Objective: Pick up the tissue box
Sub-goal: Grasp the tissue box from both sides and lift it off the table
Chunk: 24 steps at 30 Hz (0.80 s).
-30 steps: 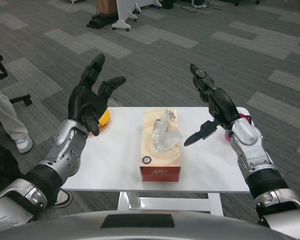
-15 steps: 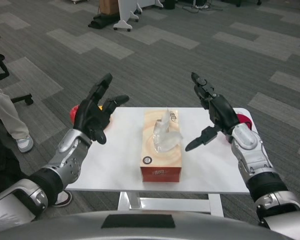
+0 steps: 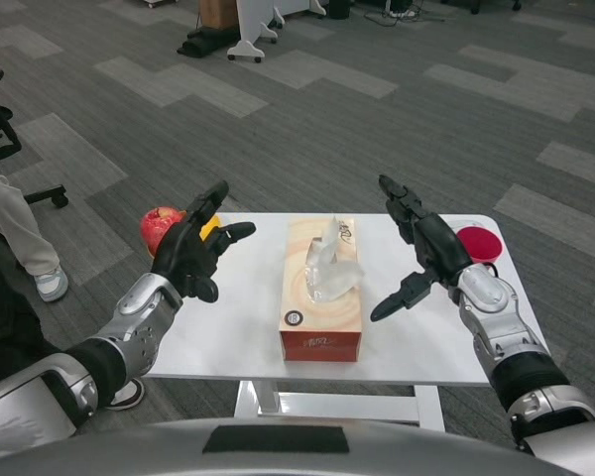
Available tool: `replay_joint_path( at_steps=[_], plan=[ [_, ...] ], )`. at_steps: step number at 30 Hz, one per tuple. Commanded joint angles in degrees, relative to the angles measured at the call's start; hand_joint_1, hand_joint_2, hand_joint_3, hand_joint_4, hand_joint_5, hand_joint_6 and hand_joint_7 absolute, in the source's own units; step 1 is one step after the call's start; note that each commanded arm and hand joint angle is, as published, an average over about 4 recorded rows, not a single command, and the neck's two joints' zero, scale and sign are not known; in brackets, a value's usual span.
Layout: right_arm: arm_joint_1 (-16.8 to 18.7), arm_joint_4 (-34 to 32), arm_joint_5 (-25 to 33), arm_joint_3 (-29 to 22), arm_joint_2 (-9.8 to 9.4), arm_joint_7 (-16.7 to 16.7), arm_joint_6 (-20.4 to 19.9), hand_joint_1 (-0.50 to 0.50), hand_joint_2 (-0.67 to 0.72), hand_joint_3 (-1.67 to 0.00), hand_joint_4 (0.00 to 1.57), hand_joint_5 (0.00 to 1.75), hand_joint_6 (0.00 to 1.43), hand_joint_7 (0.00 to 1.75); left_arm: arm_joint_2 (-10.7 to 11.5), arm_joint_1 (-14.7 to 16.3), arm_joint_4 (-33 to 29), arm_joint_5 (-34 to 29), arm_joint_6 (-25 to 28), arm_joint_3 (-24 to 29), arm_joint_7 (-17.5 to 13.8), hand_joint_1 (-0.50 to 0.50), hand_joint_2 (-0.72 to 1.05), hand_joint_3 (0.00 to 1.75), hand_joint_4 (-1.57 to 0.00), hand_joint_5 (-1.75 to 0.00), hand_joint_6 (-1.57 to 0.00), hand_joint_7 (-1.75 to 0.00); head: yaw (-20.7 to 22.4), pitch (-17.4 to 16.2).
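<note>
A person's leg is seen far left of the tissue box. An apple sits at the table edge. Left robot hand is held left of box, fingers apart, nothing gripped. Box lies mid-table w/ tissue sticking up. Right robot hand is spread right of box, empty; red disc beyond.

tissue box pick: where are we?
Done: both hands open, flanking the tissue box, left hand and right hand. In hand: nothing; neither touches it. Left: close in on the box, which sits flat on the table, grip, lift.
</note>
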Motion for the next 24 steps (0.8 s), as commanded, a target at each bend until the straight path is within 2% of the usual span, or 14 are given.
replay_joint_path(
  at_steps=[1, 5, 9, 24],
  plan=[
    [-0.76, 2.35, 0.22, 0.71, 0.07, -0.32, -0.31, -0.17, 0.15, -0.16, 0.00, 0.10, 0.00, 0.02, 0.44, -2.31, 2.50, -1.69, 0.44, -3.46, 0.68, 0.50, -0.64, 0.09, 0.00, -1.13, 0.00, -0.21, -0.01, 0.02],
    [-0.98, 3.99, 0.15, 1.14, 0.07, -0.37, -0.31, -0.17, 0.15, -0.16, 0.00, 0.10, 0.00, 0.00, 0.20, -3.14, 3.88, -2.48, 0.72, -6.03, 0.99, 0.50, -0.64, 0.00, 0.00, -1.13, 0.00, -0.21, -0.01, 0.00],
    [-1.37, 6.15, 0.15, 2.07, 0.25, -0.45, -0.36, -0.17, 0.15, -0.16, 0.00, 0.10, 0.00, 0.00, -0.15, -4.20, 5.29, -3.67, 1.16, -9.50, 1.30, 0.50, -0.64, 0.09, 0.00, -1.08, 0.00, -0.21, 0.15, 0.01],
    [-2.89, 12.26, 0.15, 6.64, 0.58, -0.76, -0.33, -0.17, 0.22, -0.16, 0.00, 0.10, 0.00, 0.00, -0.85, -7.67, 9.29, -8.04, 3.30, -20.22, 2.86, 0.50, -0.64, 0.09, 0.00, -1.03, 0.00, -0.21, 0.25, 0.03]
  ],
)
